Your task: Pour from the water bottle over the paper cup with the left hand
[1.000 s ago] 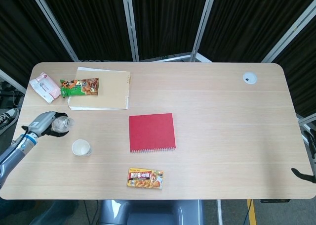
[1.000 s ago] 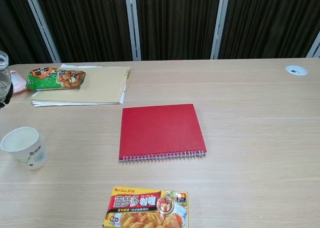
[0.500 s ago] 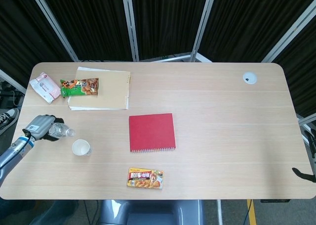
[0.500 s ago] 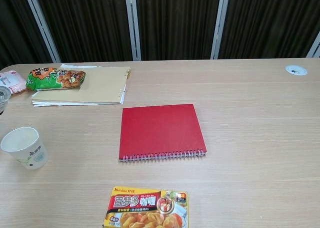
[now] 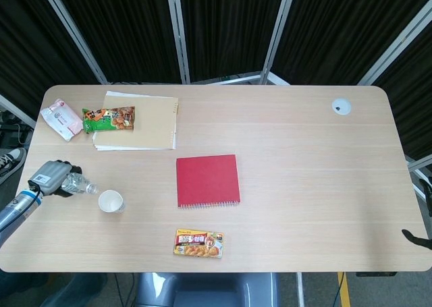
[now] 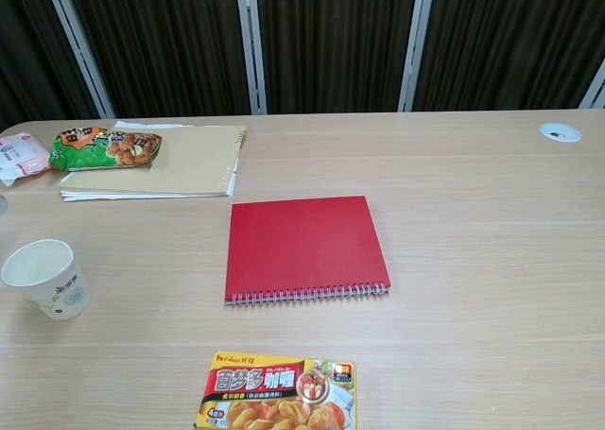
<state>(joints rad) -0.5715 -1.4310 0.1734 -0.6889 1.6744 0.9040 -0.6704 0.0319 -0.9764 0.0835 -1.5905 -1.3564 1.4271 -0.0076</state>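
Bottle [image 5: 79,183] tipped further toward cup [image 5: 110,201]; left hand [image 5: 50,176] gripping.

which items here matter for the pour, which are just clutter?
Job:
left hand
water bottle, held tilted toward the cup
paper cup

Clutter:
red notebook
curry box
snack bag
tan notebook
pink tissue pack

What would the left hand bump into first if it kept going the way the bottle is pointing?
Probably the paper cup: the left hand holds the water bottle tipped with its neck toward the cup. Depth is unclear, so the neck might pass above the rim.
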